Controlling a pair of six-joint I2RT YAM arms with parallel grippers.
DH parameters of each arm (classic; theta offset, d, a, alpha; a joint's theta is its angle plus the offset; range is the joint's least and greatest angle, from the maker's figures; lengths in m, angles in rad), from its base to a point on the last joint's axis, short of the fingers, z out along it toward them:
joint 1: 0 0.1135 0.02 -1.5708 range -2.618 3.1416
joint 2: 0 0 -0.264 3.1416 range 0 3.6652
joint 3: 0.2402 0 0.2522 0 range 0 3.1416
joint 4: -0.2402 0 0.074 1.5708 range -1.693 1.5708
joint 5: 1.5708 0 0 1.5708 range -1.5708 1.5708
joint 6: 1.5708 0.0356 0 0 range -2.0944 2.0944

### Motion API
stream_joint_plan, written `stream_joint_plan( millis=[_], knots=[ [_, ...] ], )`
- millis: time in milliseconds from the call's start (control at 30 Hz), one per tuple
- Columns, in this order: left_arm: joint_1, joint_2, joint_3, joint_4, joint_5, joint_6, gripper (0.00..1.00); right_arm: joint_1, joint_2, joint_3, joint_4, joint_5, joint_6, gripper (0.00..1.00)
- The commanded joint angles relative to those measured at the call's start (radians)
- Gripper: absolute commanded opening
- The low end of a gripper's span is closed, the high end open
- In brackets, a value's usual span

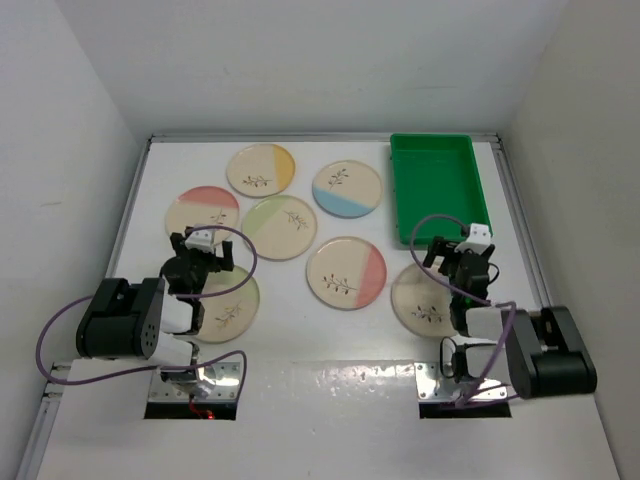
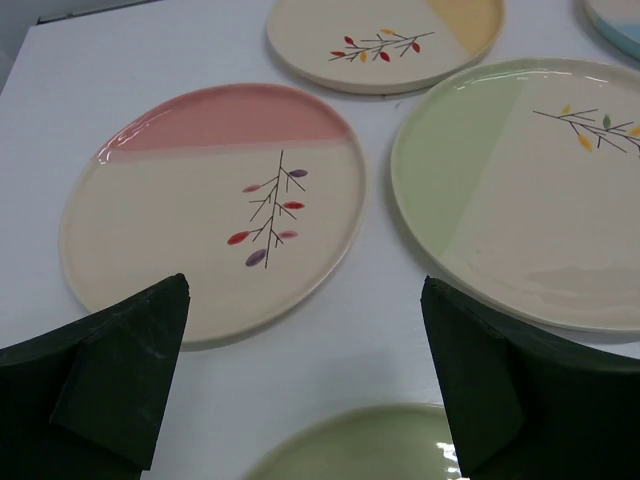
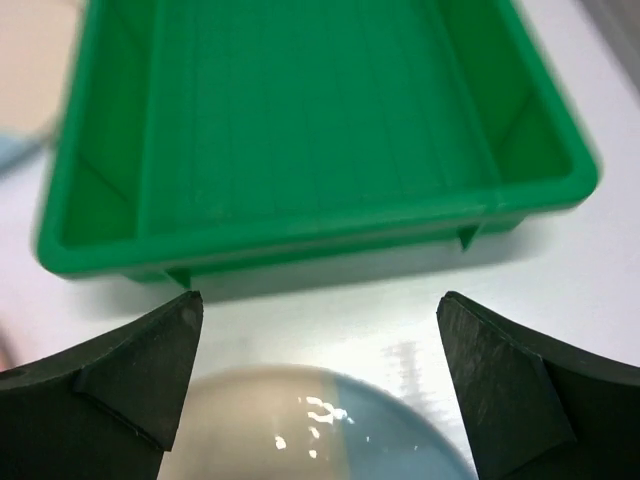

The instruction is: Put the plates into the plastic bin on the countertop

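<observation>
Seven cream plates lie on the white countertop [image 1: 300,335]. They are a yellow one [image 1: 261,170], a blue one [image 1: 347,188], a pink one [image 1: 202,211], a green one [image 1: 281,227], a pink one [image 1: 346,272], a green one [image 1: 228,306] and a blue-edged one [image 1: 423,301]. The green plastic bin [image 1: 438,188] is empty at the back right. My left gripper [image 1: 200,250] is open over the far rim of the near green plate [image 2: 370,450]. My right gripper [image 1: 462,250] is open over the far rim of the blue-edged plate [image 3: 320,430], just short of the bin [image 3: 310,120].
The left wrist view shows the pink plate [image 2: 210,210], the green plate [image 2: 530,200] and the yellow plate [image 2: 385,40] ahead of the fingers. A raised rim [image 1: 130,215] borders the countertop, with white walls around it. Both arm bases sit at the near edge.
</observation>
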Motion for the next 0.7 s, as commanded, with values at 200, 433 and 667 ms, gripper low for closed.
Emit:
stream_joint_plan(
  millis=[200,433,667],
  knots=[
    [0.006,-0.224,0.34,-0.605,0.249,0.171,1.0,0.063,-0.619,0.239,-0.611,-0.028,-0.302,0.99],
    [-0.196,0.016,1.168,-1.377,0.27,0.406,1.0,0.13,-0.416,0.86,-1.041,0.24,-0.564,0.99],
    [-0.377,0.661,2.081,-2.405,0.375,0.515,0.44,0.104,-0.103,1.245,-1.351,-0.219,-0.191,0.31]
  ],
)
